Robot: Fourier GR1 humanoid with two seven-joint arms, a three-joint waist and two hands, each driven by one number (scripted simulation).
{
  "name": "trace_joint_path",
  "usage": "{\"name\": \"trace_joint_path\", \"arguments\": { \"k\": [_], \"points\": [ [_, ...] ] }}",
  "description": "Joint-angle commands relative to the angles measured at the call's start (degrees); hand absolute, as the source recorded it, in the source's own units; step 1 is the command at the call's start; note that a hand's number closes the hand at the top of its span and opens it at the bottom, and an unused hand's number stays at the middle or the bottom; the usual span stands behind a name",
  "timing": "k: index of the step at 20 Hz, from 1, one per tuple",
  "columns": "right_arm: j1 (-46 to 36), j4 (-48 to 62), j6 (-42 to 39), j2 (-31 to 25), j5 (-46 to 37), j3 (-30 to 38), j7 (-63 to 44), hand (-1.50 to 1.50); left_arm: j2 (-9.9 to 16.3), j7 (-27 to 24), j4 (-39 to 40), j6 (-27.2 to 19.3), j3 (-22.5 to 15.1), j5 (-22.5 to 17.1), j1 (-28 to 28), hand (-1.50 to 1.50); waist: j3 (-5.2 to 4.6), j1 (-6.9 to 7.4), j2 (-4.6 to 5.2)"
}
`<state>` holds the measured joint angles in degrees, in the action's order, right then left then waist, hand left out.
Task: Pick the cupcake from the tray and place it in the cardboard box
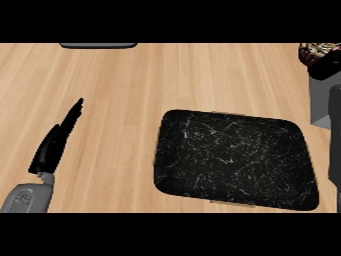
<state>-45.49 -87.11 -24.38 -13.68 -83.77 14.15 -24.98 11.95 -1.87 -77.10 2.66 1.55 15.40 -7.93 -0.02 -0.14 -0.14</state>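
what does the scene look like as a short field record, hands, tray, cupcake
surface: wooden counter
tray: black marbled tray, centre right, nothing on it
cupcake: at the upper right corner, partly hidden, off the tray
right hand: at the upper right, by the cupcake; fingers not clear
left hand: lower left, fingers straight, holding nothing
other: dark grey object at the top edge, mostly cut off
cardboard box: not identifiable
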Motion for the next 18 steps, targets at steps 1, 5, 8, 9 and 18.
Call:
{"name": "trace_joint_path", "arguments": {
  "k": [1, 5, 8, 9, 18],
  "points": [
    [0.34, -3.56, -0.60, -2.69, 1.42, 3.49, -2.24, 1.50, -0.11, -0.89, 0.61, -0.28, -0.10, 0.83, 0.83, 0.00, 0.01, 0.02, 0.05],
    [-2.26, 2.64, -1.47, -10.67, 4.95, 9.91, 1.12, 1.50, -0.11, 3.13, -0.71, 0.28, 0.60, 0.24, -1.84, 0.00, 0.03, 0.25, 0.13],
    [-2.10, 10.09, 2.54, -12.68, 5.29, 10.87, 1.74, 1.50, -0.23, -0.37, 0.68, 0.24, -0.12, 1.26, -0.54, 0.00, 0.02, 0.50, 0.25],
    [0.83, 7.71, 1.33, -14.70, 6.13, 11.64, 3.67, 1.50, 0.27, 2.97, -3.20, 1.48, 0.17, 0.18, -0.02, 0.00, 0.04, 0.36, 0.11],
    [0.32, 28.84, 3.07, -18.11, 10.52, 17.49, 6.18, 1.50, -1.10, -0.12, 3.62, -0.17, 0.98, 0.94, -3.19, 0.00, 0.03, 0.45, 0.47]
  ]
}}
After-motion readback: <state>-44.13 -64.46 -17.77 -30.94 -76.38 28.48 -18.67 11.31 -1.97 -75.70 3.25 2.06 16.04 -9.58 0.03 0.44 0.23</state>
